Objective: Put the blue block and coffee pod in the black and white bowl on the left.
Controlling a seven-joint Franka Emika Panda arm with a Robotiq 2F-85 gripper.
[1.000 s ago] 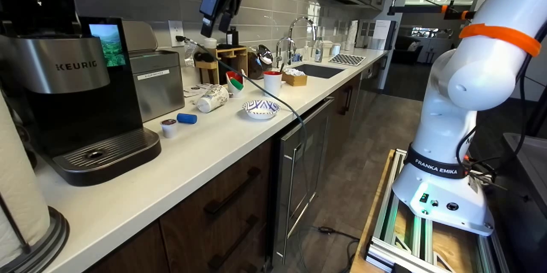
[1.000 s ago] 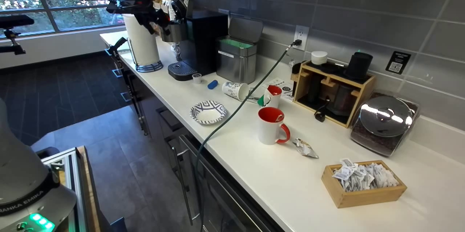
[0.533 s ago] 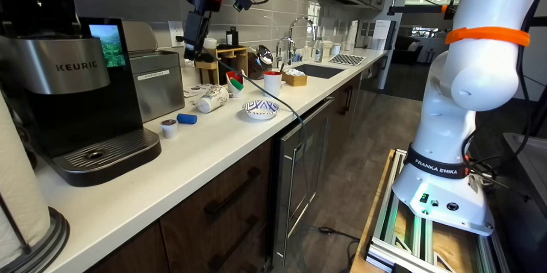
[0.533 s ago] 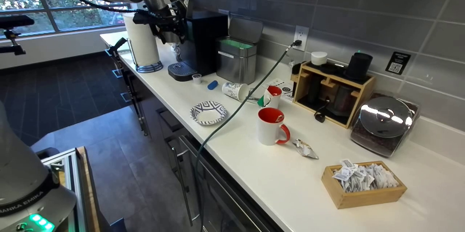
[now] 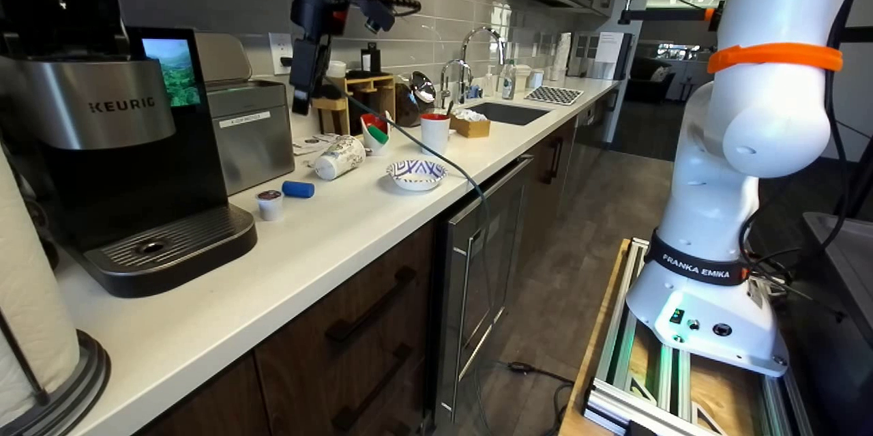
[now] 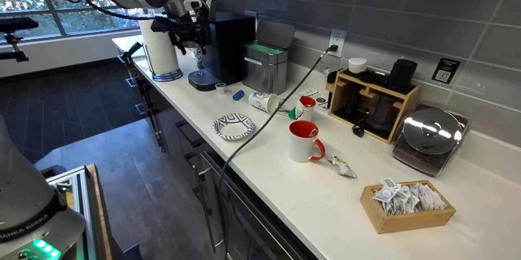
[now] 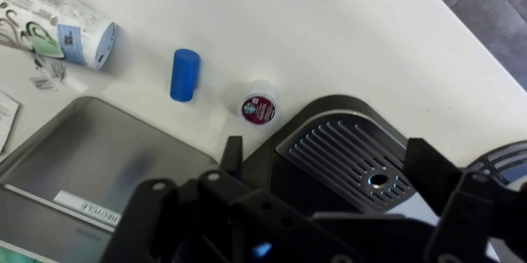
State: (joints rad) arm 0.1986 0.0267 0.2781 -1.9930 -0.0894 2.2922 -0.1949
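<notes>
Claw (image 7: pixel 329 156) spread wide, gripping nothing, above the surface (image 7: pixel 350 49). The coffee pod (image 7: pixel 259 106) stands upright just beside the coffee maker (image 5: pixel 129 122); blue block (image 7: pixel 185 75) on its side, near; black and white bowl (image 6: pixel 233 126) well apart, holding neither. If, as I judge, the coffee pod comes first: centre over it, clear of the coffee maker, then descend straight and squeeze gently.
</notes>
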